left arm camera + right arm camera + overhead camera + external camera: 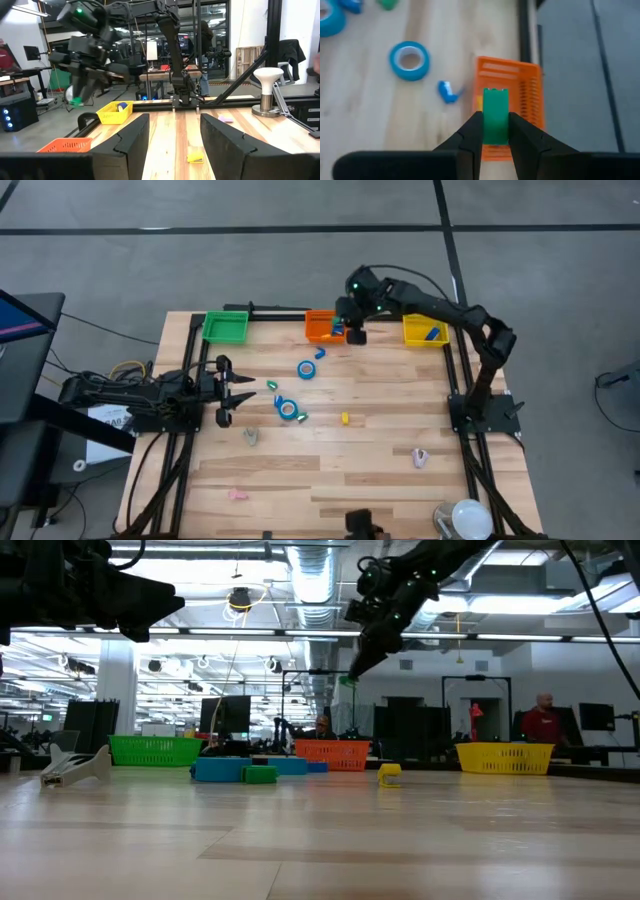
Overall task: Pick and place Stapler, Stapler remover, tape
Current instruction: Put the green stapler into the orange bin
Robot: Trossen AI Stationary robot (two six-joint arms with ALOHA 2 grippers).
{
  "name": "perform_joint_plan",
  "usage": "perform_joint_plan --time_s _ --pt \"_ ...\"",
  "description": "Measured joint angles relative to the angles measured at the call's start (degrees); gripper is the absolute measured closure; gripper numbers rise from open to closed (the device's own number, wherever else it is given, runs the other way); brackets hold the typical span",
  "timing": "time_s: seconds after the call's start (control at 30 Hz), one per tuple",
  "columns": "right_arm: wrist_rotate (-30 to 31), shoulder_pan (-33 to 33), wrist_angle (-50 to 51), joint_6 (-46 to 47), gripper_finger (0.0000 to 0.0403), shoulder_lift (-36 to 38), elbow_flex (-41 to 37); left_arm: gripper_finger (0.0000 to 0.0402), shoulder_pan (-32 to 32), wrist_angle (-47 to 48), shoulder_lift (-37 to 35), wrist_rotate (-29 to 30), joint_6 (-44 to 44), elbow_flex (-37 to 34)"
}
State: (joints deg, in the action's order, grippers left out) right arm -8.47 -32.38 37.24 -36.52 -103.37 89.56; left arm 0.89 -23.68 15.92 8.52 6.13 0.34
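The right end effector (496, 131) hung in the air over the small orange plastic basket (322, 326) at the far edge of the wooden surface (380, 470). Its two dark fingers (470, 135) were clenched on a small green oblong stapler (495, 114), which stood up between them.

A round blue tape roll with a pale middle (409, 60) lay on the wood near the orange basket, and a small blue piece (447, 92) lay between the two. Another blue tape roll (288, 409) sat nearer the middle of the surface.

The left end effector (243, 391) waited raised at the left side, its fingers (131, 137) spread apart and holding nothing. A green basket (226, 327) and a yellow basket (424, 332) stood along the same far edge.
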Motion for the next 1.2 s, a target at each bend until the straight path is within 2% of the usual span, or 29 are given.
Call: perform_joint_plan --time_s 0.5,0.7,1.0,1.2 --pt "-0.04 -3.82 -9.42 2.16 0.0333 -0.05 0.0 0.0234 0.0 -0.01 -0.01 0.01 0.0 0.0" --pt "-0.39 -3.76 -13.98 4.92 0.0333 -4.0 -0.04 0.0234 0.01 0.0 0.0 0.0 0.0 0.0" --pt "-0.39 -3.69 -14.32 5.11 0.0333 -11.29 -0.04 0.0234 0.02 -0.02 0.0 0.01 0.0 0.0" --pt "-0.39 -3.32 -13.96 5.1 0.0333 -12.28 -0.04 0.0234 0.0 -0.02 0.0 0.0 0.0 0.0"
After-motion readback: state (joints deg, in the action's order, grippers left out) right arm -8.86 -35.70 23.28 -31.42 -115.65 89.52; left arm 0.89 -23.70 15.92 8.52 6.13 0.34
